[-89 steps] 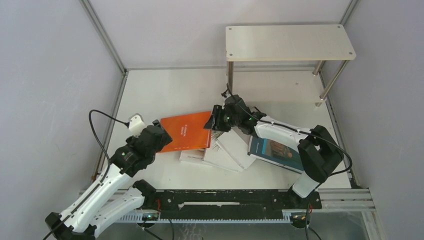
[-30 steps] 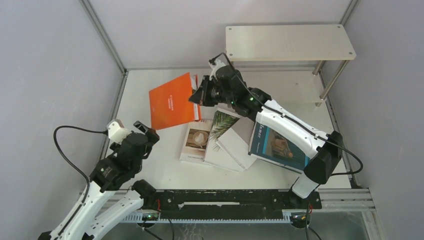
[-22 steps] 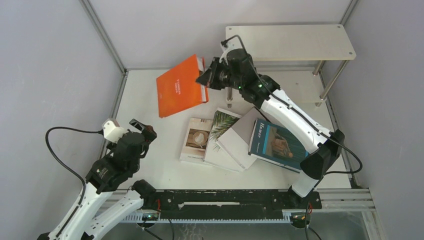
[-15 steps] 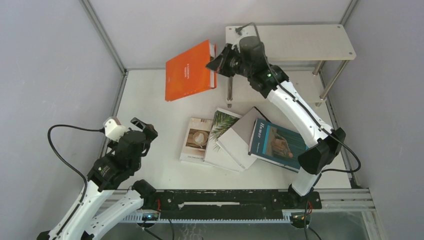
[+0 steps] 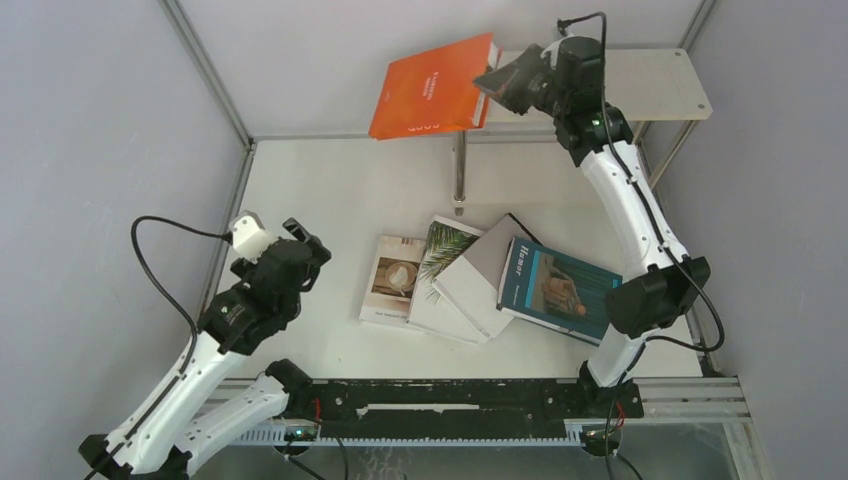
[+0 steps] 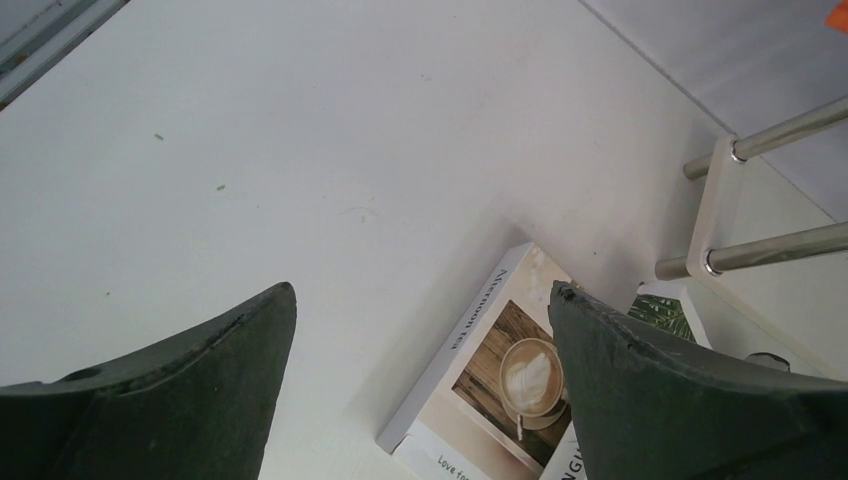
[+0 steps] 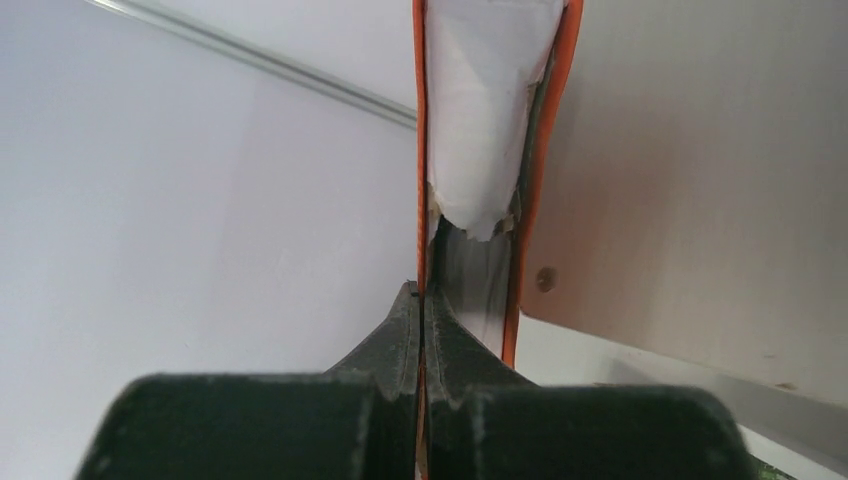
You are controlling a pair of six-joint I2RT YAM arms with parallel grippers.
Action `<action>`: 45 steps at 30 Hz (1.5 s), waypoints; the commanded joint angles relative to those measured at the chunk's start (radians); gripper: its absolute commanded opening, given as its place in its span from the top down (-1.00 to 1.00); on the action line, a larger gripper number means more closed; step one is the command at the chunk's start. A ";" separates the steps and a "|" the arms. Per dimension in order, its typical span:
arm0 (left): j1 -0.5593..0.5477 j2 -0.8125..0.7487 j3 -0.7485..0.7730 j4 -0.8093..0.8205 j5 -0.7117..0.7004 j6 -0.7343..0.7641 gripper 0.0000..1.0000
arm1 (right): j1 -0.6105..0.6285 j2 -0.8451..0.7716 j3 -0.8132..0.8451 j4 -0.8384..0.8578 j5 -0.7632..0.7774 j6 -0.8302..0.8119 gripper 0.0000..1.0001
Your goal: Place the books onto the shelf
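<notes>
The right fingers, clamped on the orange book, hold it aloft just left of the shelf, its long axis pointing right toward the top board. The left fingers stand apart.

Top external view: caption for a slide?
Right claw holds thick bright orange book aloft beside pale beige metal-legged shelf.

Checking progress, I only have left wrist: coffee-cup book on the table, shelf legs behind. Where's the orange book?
Observer: The right hand holds the orange book in the air, by the left end of the shelf.
Operator: Grip okay?
Observer: Right wrist shows the fingers shut on one cover only; the pages sit outside the pinch.
Operator: Other books?
Observer: The teal book, grey book and palm leaf book overlap beside the coffee-cup book on the table; none on the shelf.
</notes>
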 commanded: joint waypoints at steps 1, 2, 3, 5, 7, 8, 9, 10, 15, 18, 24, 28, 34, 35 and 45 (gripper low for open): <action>-0.004 0.034 0.082 0.076 -0.016 0.048 -1.00 | -0.083 -0.051 -0.046 0.163 -0.093 0.124 1.00; -0.004 0.040 0.086 0.079 -0.016 0.049 -0.99 | -0.104 -0.055 -0.063 0.178 -0.106 0.141 1.00; -0.004 0.046 0.089 0.085 -0.015 0.050 -1.00 | -0.123 -0.058 -0.075 0.187 -0.116 0.153 1.00; -0.004 0.061 0.094 0.092 -0.013 0.052 -0.99 | -0.160 -0.059 -0.090 0.200 -0.140 0.173 1.00; -0.003 0.071 0.095 0.100 -0.011 0.052 -0.99 | -0.196 -0.058 -0.109 0.221 -0.166 0.196 1.00; -0.004 0.076 0.096 0.105 -0.009 0.052 -1.00 | -0.213 -0.059 -0.122 0.237 -0.178 0.211 1.00; -0.004 0.081 0.095 0.109 -0.007 0.051 -1.00 | -0.231 -0.061 -0.136 0.254 -0.189 0.227 1.00; -0.004 0.086 0.097 0.112 -0.006 0.050 -1.00 | -0.249 -0.063 -0.153 0.271 -0.201 0.248 1.00; -0.004 0.124 0.108 0.124 -0.002 0.049 -1.00 | -0.343 -0.066 -0.199 0.329 -0.249 0.306 1.00; -0.004 0.146 0.117 0.134 0.000 0.051 -0.99 | -0.380 -0.062 -0.218 0.347 -0.277 0.328 1.00; -0.004 0.184 0.133 0.155 0.005 0.056 -0.99 | -0.433 -0.039 -0.246 0.371 -0.327 0.358 1.00; -0.004 0.200 0.130 0.168 0.010 0.057 -1.00 | -0.447 -0.028 -0.245 0.360 -0.344 0.346 0.83; -0.005 0.205 0.120 0.185 0.012 0.057 -1.00 | -0.461 -0.027 -0.248 0.334 -0.344 0.314 -0.02; -0.004 0.204 0.120 0.187 0.012 0.060 -1.00 | -0.462 -0.027 -0.248 0.332 -0.344 0.309 -0.08; -0.004 0.193 0.110 0.194 0.016 0.072 -0.99 | -0.466 -0.077 -0.230 0.217 -0.277 0.190 -0.13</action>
